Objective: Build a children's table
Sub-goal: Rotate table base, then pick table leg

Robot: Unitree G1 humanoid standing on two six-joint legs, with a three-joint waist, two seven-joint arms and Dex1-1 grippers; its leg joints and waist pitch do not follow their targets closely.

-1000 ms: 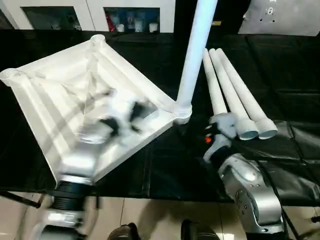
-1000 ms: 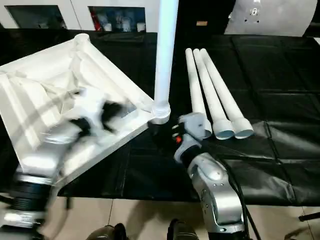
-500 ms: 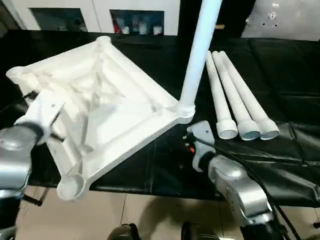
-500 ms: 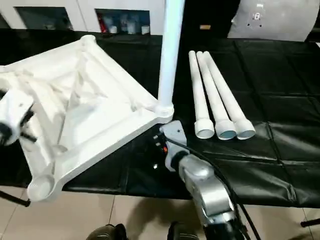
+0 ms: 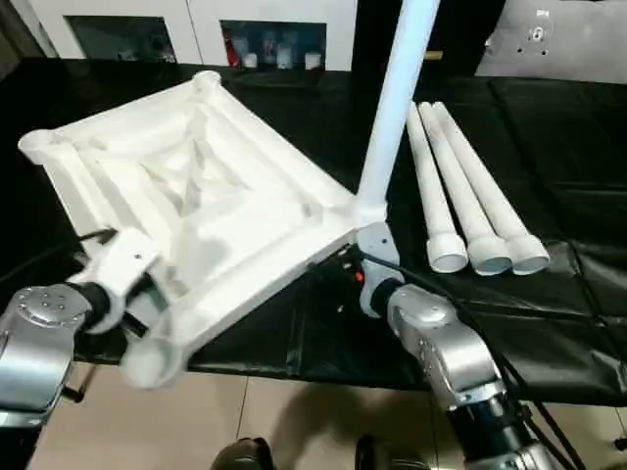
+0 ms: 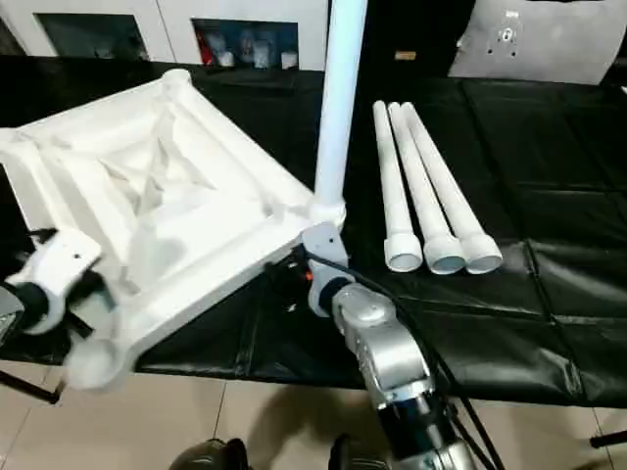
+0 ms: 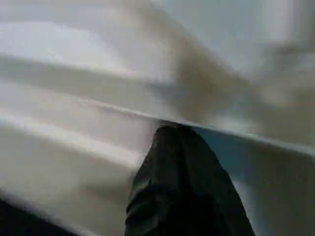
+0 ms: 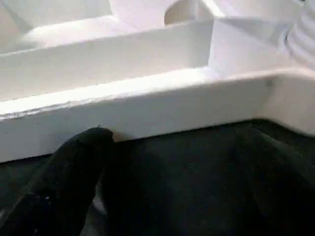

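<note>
The children's table top (image 5: pixel 196 186) lies upside down on the black cloth, ribbed side up. One white leg (image 5: pixel 392 108) stands upright in its right corner socket. Three more legs (image 5: pixel 460 186) lie side by side to the right. My left gripper (image 5: pixel 149 292) is at the top's near-left side, close to the overhanging corner (image 5: pixel 147 362). In the left wrist view its fingers (image 7: pixel 177 147) are shut, tip against the white rim. My right gripper (image 5: pixel 338 274) is low on the cloth just below the corner with the leg, open, with the rim (image 8: pixel 147 103) just beyond its fingertips.
The work table is covered in black cloth (image 5: pixel 549 127), and its near edge drops to a tiled floor (image 5: pixel 294 421). A white cabinet with glass doors (image 5: pixel 196 20) stands behind. A grey panel (image 5: pixel 558 39) is at the back right.
My left arm has drawn back from over the middle of the top to its near-left side, and its fingers have closed. My right gripper has slid left, up to the corner holding the leg.
</note>
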